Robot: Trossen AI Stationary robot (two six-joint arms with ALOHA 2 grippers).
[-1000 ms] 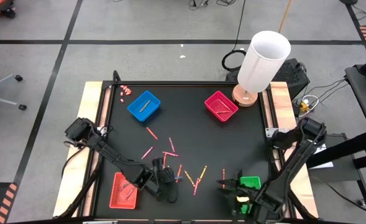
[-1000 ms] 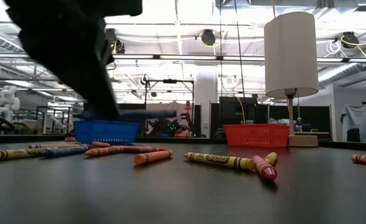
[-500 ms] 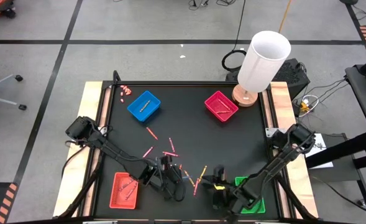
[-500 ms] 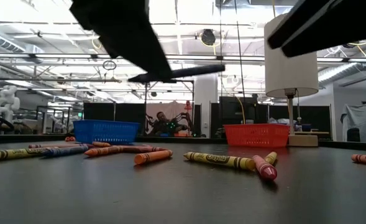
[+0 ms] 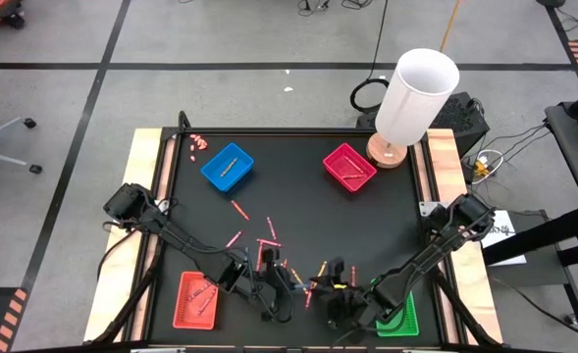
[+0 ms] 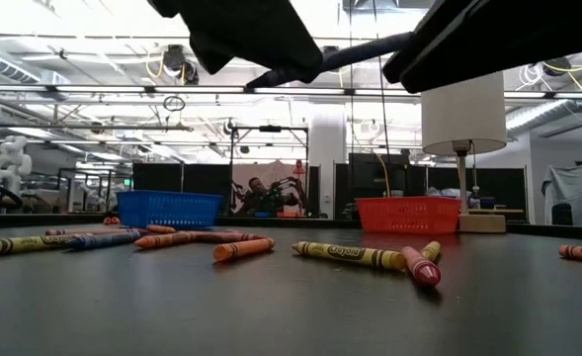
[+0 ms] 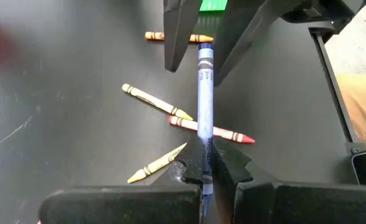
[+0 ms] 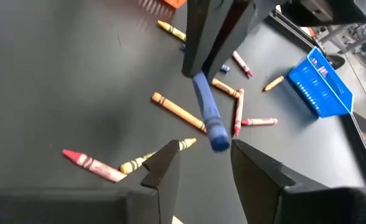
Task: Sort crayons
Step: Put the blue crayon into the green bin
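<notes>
My left gripper (image 5: 287, 282) is shut on a blue crayon (image 7: 204, 93), held in the air above the table's near middle. My right gripper (image 5: 326, 277) is open and faces it from the right. Its two fingers (image 7: 176, 31) stand on either side of the crayon's free end (image 8: 217, 138), and I see no touch there. Several red, orange and yellow crayons (image 5: 269, 238) lie flat on the black table, some of them under the grippers (image 7: 151, 99). My left gripper pinches the blue crayon between its two fingers at one end (image 7: 203, 163). The crayon sticks straight out ahead of the fingers toward the table's right. It is lifted clear of the table and close to level in the low view (image 6: 360, 51).
A blue tray (image 5: 227, 166) stands at the far left and a magenta tray (image 5: 348, 167) at the far right. A red tray (image 5: 194, 299) is at the near left and a green tray (image 5: 401, 316) at the near right. A white lamp (image 5: 414, 98) stands at the far right corner.
My left gripper has risen with the blue crayon and gone a little toward the table's right. My right gripper has gone from over the green tray toward the table's left, up to the crayon's free end.
</notes>
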